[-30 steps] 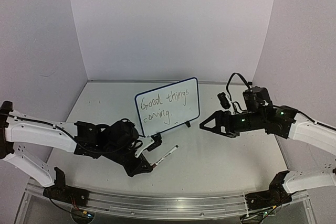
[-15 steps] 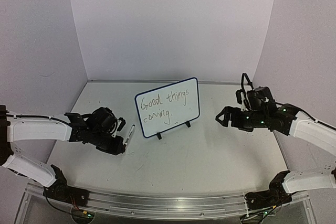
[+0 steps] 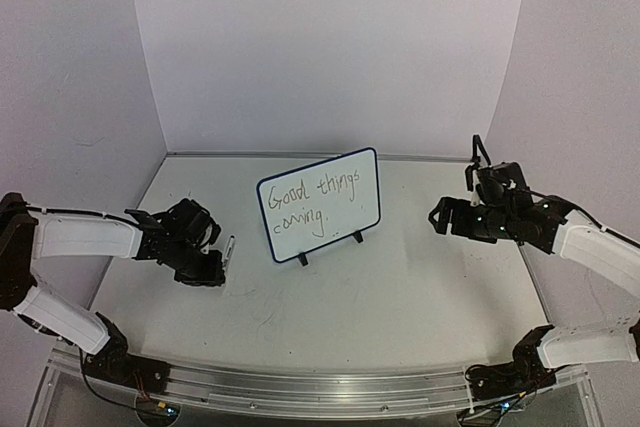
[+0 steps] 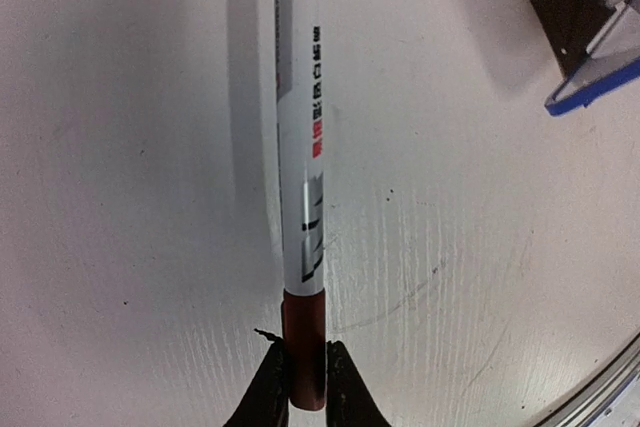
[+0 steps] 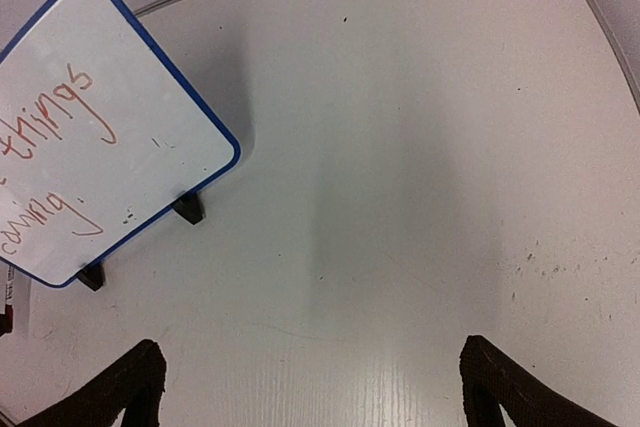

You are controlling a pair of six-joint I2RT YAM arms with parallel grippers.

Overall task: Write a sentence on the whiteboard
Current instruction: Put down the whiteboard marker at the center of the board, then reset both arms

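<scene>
In the top view the left gripper (image 3: 212, 265) is a dark mass and its fingers cannot be separated there. The left wrist view shows them better: the two fingers (image 4: 272, 392) are clenched on the dark red end of a white marker (image 4: 300, 147). The far end of the marker is cut off by the top edge, so its tip is not seen. From the whiteboard (image 4: 598, 82) this view catches only one blue corner and one black foot (image 4: 565, 9).

In the right wrist view the left part of the whiteboard is cut off, and only "things" and "coming." can be read. The right gripper (image 5: 315, 387) is released, with its fingers wide apart over the bare table (image 5: 420, 147).

The whiteboard stands upright on its feet in the middle of the table, between both arms, and carries the sentence (image 3: 310, 203) in two lines.

Compared with one second ago, the left gripper has moved with the marker from the front of the whiteboard to the left side. The right gripper has drawn back to the right. The whiteboard has not moved.
</scene>
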